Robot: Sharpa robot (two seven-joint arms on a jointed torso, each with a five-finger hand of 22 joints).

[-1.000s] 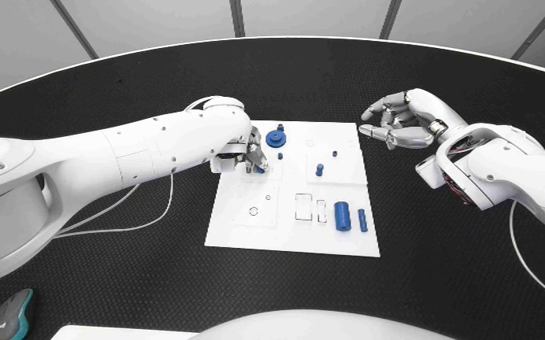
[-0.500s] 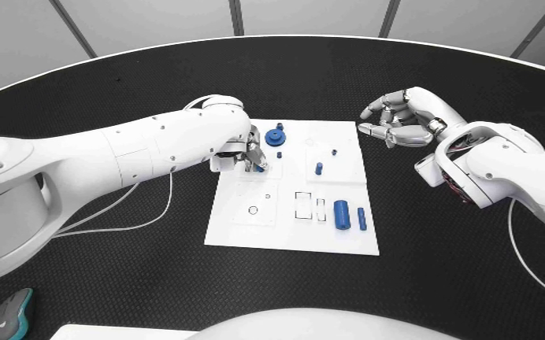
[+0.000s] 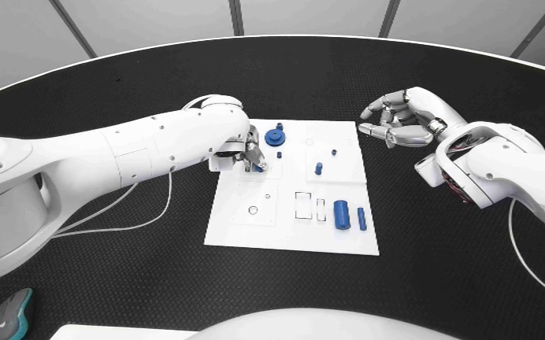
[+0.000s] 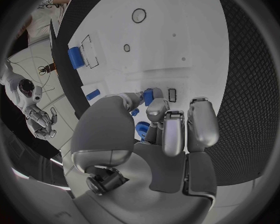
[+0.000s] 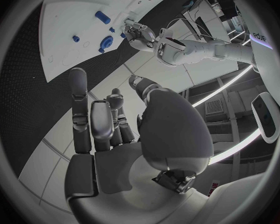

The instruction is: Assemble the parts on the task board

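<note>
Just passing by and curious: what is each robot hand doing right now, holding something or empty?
Left robot hand: pinching a small blue part over the task board.
Right robot hand: holds nothing, fingers loosely curled, beside the board.

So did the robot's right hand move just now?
No. The right hand sits off the board's far right corner, as before; it stayed still just now.

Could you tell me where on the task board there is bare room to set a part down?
The task board is barest along its near edge, below the outlined slots, and in the near-left corner beside the ring outline. It is crowded at the far-left corner, where the left hand works beside the round blue part, and around the two blue cylinders.
</note>
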